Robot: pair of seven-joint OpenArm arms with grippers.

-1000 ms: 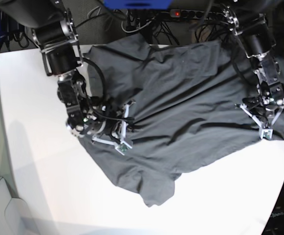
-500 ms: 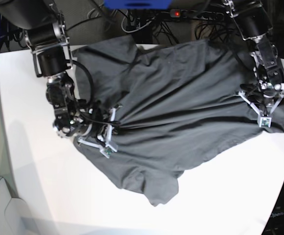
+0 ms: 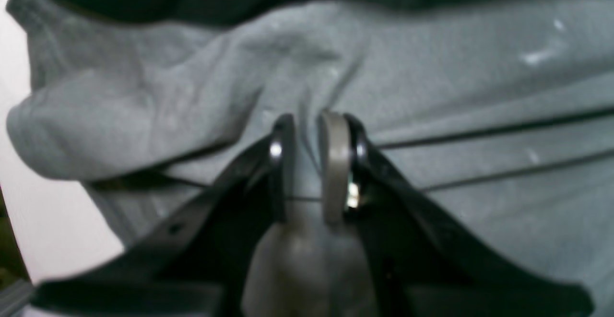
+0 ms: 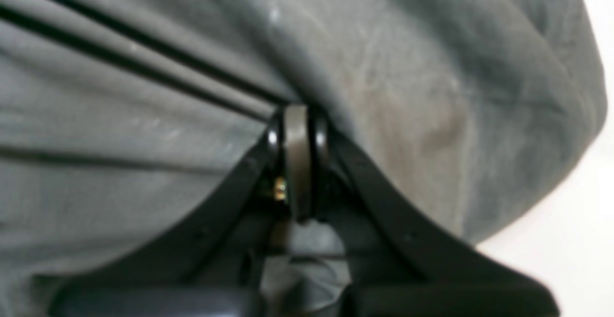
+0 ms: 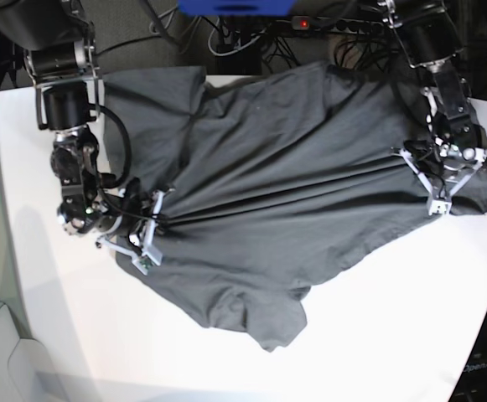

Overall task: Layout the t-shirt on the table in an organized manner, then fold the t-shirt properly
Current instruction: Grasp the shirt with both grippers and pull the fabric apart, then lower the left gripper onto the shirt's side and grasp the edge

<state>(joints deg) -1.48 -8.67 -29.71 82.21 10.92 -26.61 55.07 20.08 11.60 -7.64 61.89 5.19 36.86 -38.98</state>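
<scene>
Here, t-shirt (image 5: 285, 167) taut between left gripper (image 5: 417, 161) and right gripper (image 5: 158, 216).

A blue object (image 5: 236, 7) and black cables (image 5: 251, 38) lie behind the far edge.

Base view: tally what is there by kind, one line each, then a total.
t-shirt: 1
table: 1
grippers: 2, the left gripper and the right gripper, the left part open and the right shut on the t-shirt
power strip: 1
Total: 5
</scene>
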